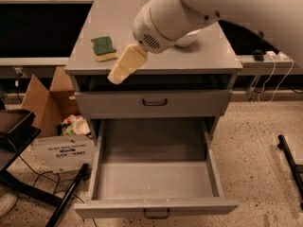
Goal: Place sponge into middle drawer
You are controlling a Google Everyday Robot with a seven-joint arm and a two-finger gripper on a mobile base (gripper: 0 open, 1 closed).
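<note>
The sponge, yellow with a dark green top, lies on the left part of the grey cabinet top. My gripper hangs over the front edge of the top, just right of and in front of the sponge, not touching it and holding nothing. The middle drawer is pulled fully out below, its flat tray bare, with a small dark handle on its front panel. A shut drawer front with a black handle sits above it.
A white bowl on the cabinet top is mostly hidden behind my arm. A cardboard box with a whitish front stands on the floor at the left. Black stand legs lie at the lower left. Cables run at the right.
</note>
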